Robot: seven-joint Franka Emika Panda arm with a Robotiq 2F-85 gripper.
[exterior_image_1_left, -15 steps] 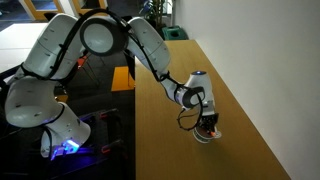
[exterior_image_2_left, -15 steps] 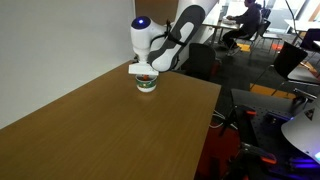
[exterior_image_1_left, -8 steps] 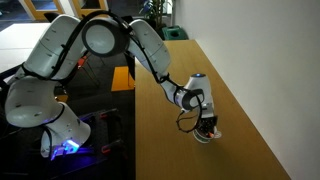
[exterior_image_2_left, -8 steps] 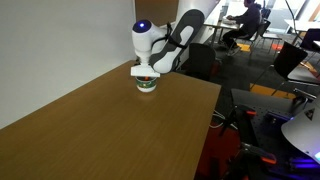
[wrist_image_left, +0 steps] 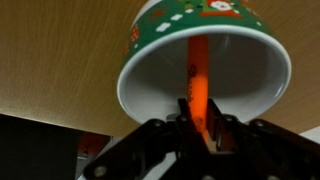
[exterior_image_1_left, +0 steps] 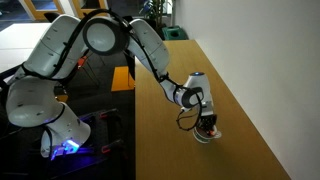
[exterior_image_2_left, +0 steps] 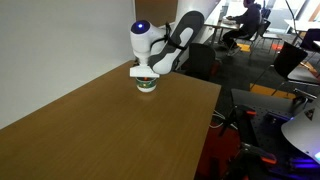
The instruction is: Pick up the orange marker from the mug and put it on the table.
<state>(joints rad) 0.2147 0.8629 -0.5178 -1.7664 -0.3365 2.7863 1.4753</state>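
Now | gripper (wrist_image_left: 199, 118) down inside mug (wrist_image_left: 250, 70), far end of table (exterior_image_2_left: 120, 130) | fingers (wrist_image_left: 184, 110) pinching orange marker (wrist_image_left: 198, 70) because it stands upright there | straight lift should clear the rim.

Office: person (exterior_image_2_left: 248, 14) seated, chairs (exterior_image_2_left: 291, 57) in bkgd.

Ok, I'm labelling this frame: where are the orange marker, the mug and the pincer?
orange marker (wrist_image_left: 198, 65): wrist view, middle of its visible shaft.
mug (wrist_image_left: 150, 88): wrist view, white inner wall.
pincer (wrist_image_left: 199, 115): wrist view, midway between its fingertips.
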